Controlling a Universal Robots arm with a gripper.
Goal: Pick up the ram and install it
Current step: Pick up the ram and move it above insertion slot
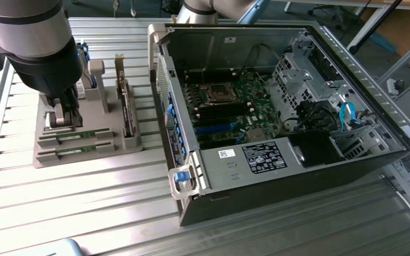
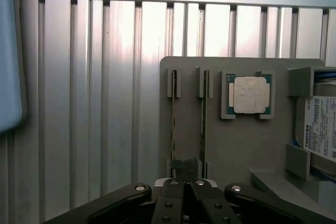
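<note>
Two slim green ram sticks lie side by side in slots of a grey holder (image 1: pixel 130 145): one ram (image 1: pixel 75 135) nearer the arm, the other ram (image 1: pixel 75 152) beside it. In the wrist view they run edge-on, as one ram (image 2: pixel 173 124) and the second ram (image 2: pixel 203 124). My gripper (image 1: pixel 62 120) hangs just above the end of the sticks at the exterior view's left. Seen from the wrist, the gripper (image 2: pixel 184 167) is shut, its fingertips pressed together over the gap between the two sticks, with nothing visibly held.
An open computer case (image 1: pixel 190 176) with its motherboard (image 1: pixel 226 114) lies at the exterior view's right. The holder also carries an upright dark expansion card (image 1: pixel 125 106), a square silver processor (image 2: pixel 250 94) and a labelled drive (image 2: pixel 320 127). The ribbed metal table (image 1: pixel 84 202) surrounds everything.
</note>
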